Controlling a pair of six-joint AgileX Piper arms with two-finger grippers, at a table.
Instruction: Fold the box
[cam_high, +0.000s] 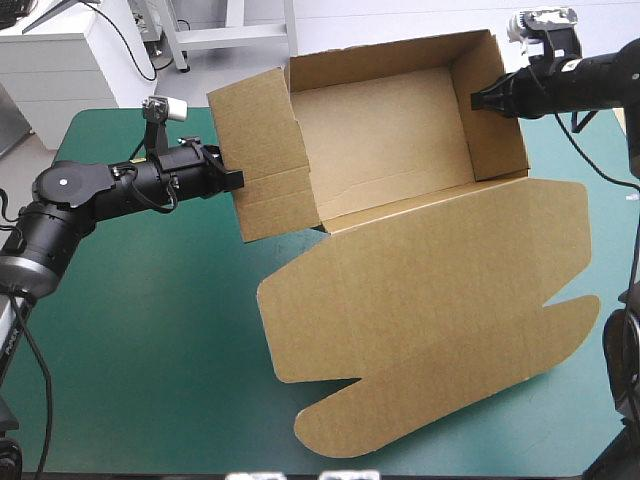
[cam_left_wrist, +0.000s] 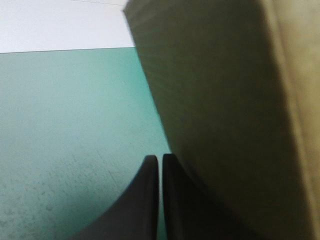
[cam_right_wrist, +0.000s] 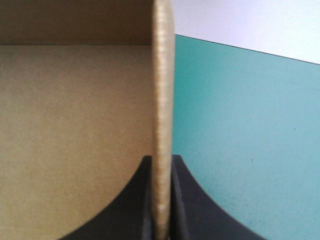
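The brown box is held up as a tilted open tray over the far middle of the table, its lid sloping down toward the near edge. My left gripper is shut and rests against the outside of the box's left wall. In the left wrist view that wall rises right beside the gripper, not between its fingers. My right gripper is shut on the box's right wall. In the right wrist view the wall's edge runs up between the black fingers of the gripper.
Bare teal-green cover lies left of the lid and near the front left. The lid's rounded flaps reach close to the table's near edge and right edge. The tray's far wall hides part of the table's far edge.
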